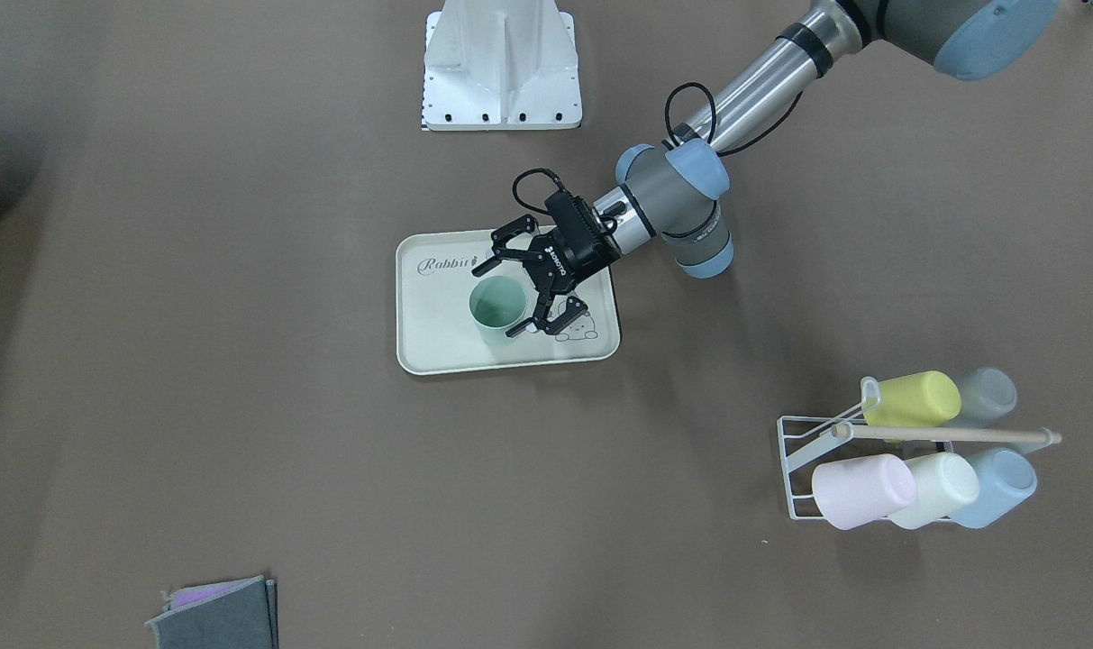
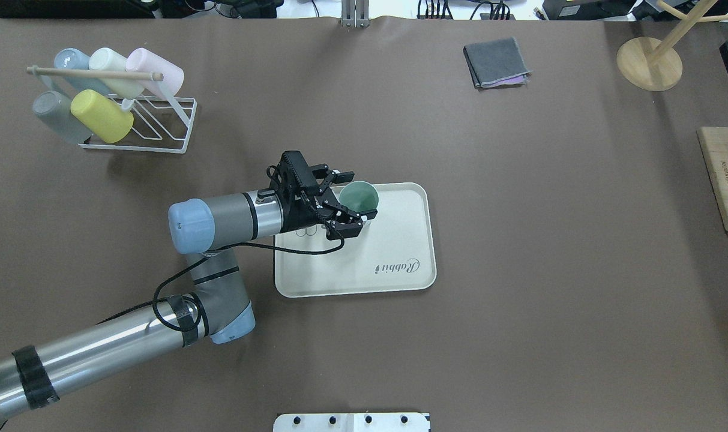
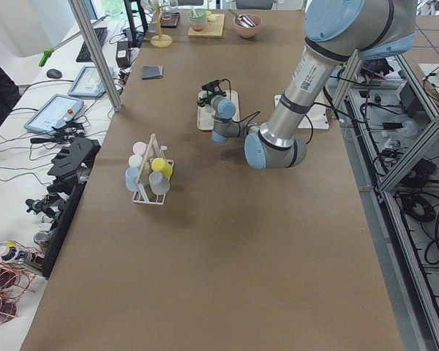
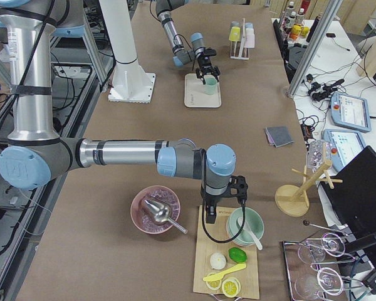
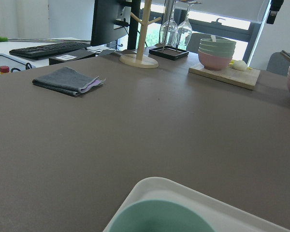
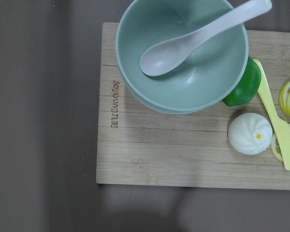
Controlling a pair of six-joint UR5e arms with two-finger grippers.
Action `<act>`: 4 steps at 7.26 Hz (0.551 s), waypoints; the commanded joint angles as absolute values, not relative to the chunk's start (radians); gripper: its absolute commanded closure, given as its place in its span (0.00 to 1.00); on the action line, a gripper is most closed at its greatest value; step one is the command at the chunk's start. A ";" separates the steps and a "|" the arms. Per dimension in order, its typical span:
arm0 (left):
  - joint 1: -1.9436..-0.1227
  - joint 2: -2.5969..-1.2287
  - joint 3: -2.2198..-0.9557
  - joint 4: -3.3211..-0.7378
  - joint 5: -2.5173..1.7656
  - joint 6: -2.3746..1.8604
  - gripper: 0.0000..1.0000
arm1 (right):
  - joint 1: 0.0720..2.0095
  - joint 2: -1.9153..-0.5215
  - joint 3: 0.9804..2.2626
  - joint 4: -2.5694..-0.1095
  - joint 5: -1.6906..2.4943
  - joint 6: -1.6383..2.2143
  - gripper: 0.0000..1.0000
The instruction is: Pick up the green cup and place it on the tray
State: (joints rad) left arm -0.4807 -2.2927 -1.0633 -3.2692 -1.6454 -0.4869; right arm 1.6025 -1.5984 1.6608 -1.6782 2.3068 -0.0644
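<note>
The left tool [image 1: 503,296] hung low over the tray [image 1: 438,350] with its jaws spread wide, one finger on either side of the green cup [image 1: 497,308]. The finger on the side of the bunny drawing sat just beside the cup's wall. The other stood clear of the rim, near the "Rabbit" script. I could not make out whether either pad actually touched. The cup stood upright, mouth up, on the tray, in the half away from the robot's base. In the left wrist view, only its rim and a rounded tray corner peeked in at the bottom.

Well off to the robot's left on the brown surface [image 1: 240,361] stood a white wire rack [image 1: 800,451] with a wooden rod. It carried tumblers on their sides: a yellow cup [image 1: 912,399], a pink cup [image 1: 861,491], a cream cup [image 1: 944,487] and two greyish-blue ones. A folded grey cloth [image 1: 217,617] lay at the far edge.

At the other end, the right tool [image 4: 220,199] hovered above a wooden board [image 6: 183,159]. From the side view, I could tell its jaws stood wide open. Below it sat a green bowl [image 6: 181,53] holding a white spoon [image 6: 193,43]. Beside the bowl were a white bun [image 6: 250,134], a lime [image 6: 245,86] and a yellow knife [image 6: 275,121].
</note>
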 commanded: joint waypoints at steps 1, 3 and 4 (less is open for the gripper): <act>-0.505 -2.305 -1.135 -3.257 -1.640 -0.503 0.02 | 1.603 -1.597 1.661 -1.678 2.306 -0.064 0.00; -0.607 -2.332 -1.173 -3.087 -1.637 -0.482 0.02 | 1.603 -1.597 1.661 -1.678 2.306 -0.064 0.00; -0.673 -2.345 -1.228 -2.948 -1.638 -0.482 0.02 | 1.603 -1.598 1.661 -1.678 2.306 -0.064 0.00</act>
